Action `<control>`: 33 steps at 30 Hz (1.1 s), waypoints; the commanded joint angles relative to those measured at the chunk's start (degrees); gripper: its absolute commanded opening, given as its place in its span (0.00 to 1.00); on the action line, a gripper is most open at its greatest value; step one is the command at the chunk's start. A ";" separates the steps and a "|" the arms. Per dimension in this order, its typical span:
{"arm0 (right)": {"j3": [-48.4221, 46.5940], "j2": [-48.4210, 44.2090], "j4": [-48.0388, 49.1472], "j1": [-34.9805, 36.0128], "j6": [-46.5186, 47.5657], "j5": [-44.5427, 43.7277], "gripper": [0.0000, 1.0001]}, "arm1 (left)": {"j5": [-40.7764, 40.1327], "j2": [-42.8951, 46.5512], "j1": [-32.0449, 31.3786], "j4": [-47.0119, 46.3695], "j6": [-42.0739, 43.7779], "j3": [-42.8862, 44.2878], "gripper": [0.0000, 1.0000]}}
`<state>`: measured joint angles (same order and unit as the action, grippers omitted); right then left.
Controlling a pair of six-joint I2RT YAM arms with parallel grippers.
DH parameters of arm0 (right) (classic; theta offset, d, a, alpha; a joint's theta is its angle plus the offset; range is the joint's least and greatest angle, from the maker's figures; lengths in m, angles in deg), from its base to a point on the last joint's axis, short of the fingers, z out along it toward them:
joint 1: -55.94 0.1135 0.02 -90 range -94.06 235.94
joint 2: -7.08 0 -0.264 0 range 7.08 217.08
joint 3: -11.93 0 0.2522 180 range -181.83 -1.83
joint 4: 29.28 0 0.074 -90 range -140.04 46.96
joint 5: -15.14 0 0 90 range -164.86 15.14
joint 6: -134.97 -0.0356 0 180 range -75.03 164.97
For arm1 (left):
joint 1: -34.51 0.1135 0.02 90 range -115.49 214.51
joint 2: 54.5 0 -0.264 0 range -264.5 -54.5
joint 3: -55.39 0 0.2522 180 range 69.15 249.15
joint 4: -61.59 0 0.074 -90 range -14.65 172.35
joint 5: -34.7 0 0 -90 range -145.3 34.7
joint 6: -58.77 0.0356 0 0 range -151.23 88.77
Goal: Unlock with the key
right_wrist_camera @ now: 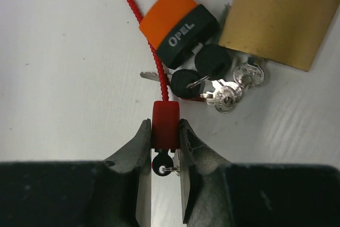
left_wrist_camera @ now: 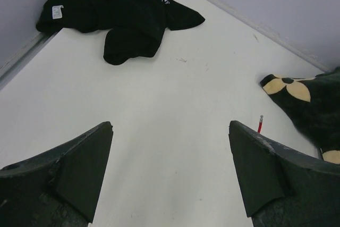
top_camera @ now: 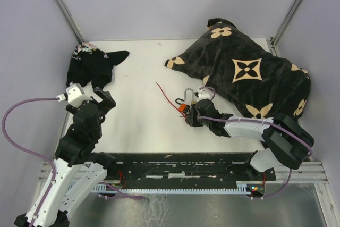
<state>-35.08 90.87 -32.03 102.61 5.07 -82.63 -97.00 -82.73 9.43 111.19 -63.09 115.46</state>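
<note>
Key with a black head (right_wrist_camera: 161, 164) sits between your right gripper's (right_wrist_camera: 164, 129) fingers, which pinch a small red lock body (right_wrist_camera: 165, 115) near the table's (top_camera: 138, 126) middle. The brass padlock (right_wrist_camera: 276, 22) and key bunch (right_wrist_camera: 212, 81) lie just beyond. Your left gripper (left_wrist_camera: 170, 127) hangs spread wide by the left edge.

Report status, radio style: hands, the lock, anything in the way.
Left hand open, empty. Right hand shut on red lock, small key below it. Brass padlock and key bunch close alongside.

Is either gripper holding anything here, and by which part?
The right gripper pinches the red cable lock by the two sides of its body. The left gripper is open, holding nothing.
</note>
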 commanded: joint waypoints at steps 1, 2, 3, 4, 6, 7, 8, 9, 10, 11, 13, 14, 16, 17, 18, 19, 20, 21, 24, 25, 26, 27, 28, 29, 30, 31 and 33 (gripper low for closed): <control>0.48 -2.37 -5.22 -0.45 -2.70 -2.72 0.14 | -0.22 0.43 0.35 -3.45 3.09 0.45 0.96; 0.58 -2.83 -5.85 -0.45 -2.69 -2.96 0.20 | 0.44 0.57 0.31 -3.54 2.91 0.48 0.96; 0.66 -3.71 -6.54 -0.45 -2.56 -3.47 0.29 | 1.07 0.82 0.30 -3.65 2.86 0.60 0.97; 0.66 -4.70 -7.59 -0.45 -2.30 -4.05 0.37 | 1.90 1.07 0.31 -3.65 2.84 0.78 0.97; 0.41 -7.58 -9.57 -0.45 -1.07 -4.79 0.54 | 3.34 1.61 0.30 -3.22 2.65 1.45 1.00; -0.06 -9.03 -11.03 -0.49 -0.23 -5.02 0.60 | 3.96 1.86 0.36 -2.78 2.41 1.86 1.00; -0.62 -10.59 -12.78 -0.45 0.72 -5.28 0.63 | 4.58 2.15 0.33 -2.23 2.08 2.25 0.99; -1.34 -12.13 -14.91 -0.45 1.69 -5.56 0.66 | 5.31 2.45 0.31 -1.59 1.88 2.63 0.99; -2.16 -13.92 -17.26 -0.45 2.94 -6.05 0.68 | 6.50 2.81 0.39 -1.10 1.72 2.90 0.99; -3.17 -15.44 -19.88 -0.45 3.40 -6.99 0.70 | 7.41 3.24 0.28 -0.59 1.67 3.27 0.99; -5.42 -17.98 -25.21 -0.45 5.30 -8.89 0.75 | 9.19 3.90 0.31 0.67 1.33 3.68 0.99; -6.99 -19.22 -29.04 -0.45 6.20 -9.73 0.78 | 10.47 4.21 0.33 1.50 1.29 3.82 0.99; -10.42 -21.52 -35.36 -0.45 7.56 -11.80 0.83 | 12.71 4.76 0.33 2.68 1.36 4.08 0.99; -11.63 -22.68 -37.82 -0.45 8.47 -12.80 0.85 | 13.78 4.98 0.35 3.31 1.25 4.18 0.99; -12.35 -24.24 -39.70 -0.45 8.63 -14.76 0.85 | 14.98 5.23 0.30 3.87 1.07 4.17 0.99; -12.63 -26.25 -41.08 -0.45 8.70 -16.99 0.86 | 16.28 5.54 0.31 4.25 0.87 4.04 0.99; -12.78 -28.20 -42.46 -0.45 8.90 -18.99 0.87 | 17.95 5.88 0.31 4.40 0.77 3.79 0.99; -12.84 -30.71 -43.49 -0.45 9.87 -20.14 0.88 | 19.74 6.30 0.33 4.45 0.79 3.42 0.99; -13.80 -38.99 -46.47 -0.45 13.54 -23.27 0.95 | 24.64 7.35 0.30 4.42 1.72 2.73 0.99; -14.30 -41.60 -47.49 -0.45 14.69 -24.31 1.00 | 25.68 7.72 0.35 4.50 2.05 2.74 0.99; -15.01 -44.25 -49.03 -0.45 15.52 -25.61 0.99 | 26.38 8.21 0.38 4.55 2.32 2.72 0.99; -15.88 -46.56 -50.55 -0.45 16.58 -26.52 0.99 | 26.82 8.81 0.32 4.52 2.60 2.78 0.99; -16.56 -48.68 -51.58 -0.45 17.77 -27.24 0.99 | 26.90 9.45 0.31 4.51 2.74 2.81 0.99; -17.19 -51.31 -52.65 -0.45 18.62 -27.75 0.99 | 26.76 10.26 0.31 4.40 2.81 2.68 0.99; -17.63 -53.03 -53.36 -0.45 19.58 -28.08 0.99 | 26.36 11.48 0.32 4.07 2.80 2.59 0.99; -17.95 -54.51 -54.17 -0.45 20.28 -28.48 0.99 | 25.69 12.46 0.30 3.68 2.73 2.19 0.99; -18.04 -57.06 -54.93 -0.47 20.83 -30.41 0.99 | 24.64 14.69 0.31 2.58 2.59 1.12 0.99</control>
<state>-50.73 37.91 -82.02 102.31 21.59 -106.56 -72.69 -71.74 9.43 116.37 -62.85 117.47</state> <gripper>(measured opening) 0.991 0.992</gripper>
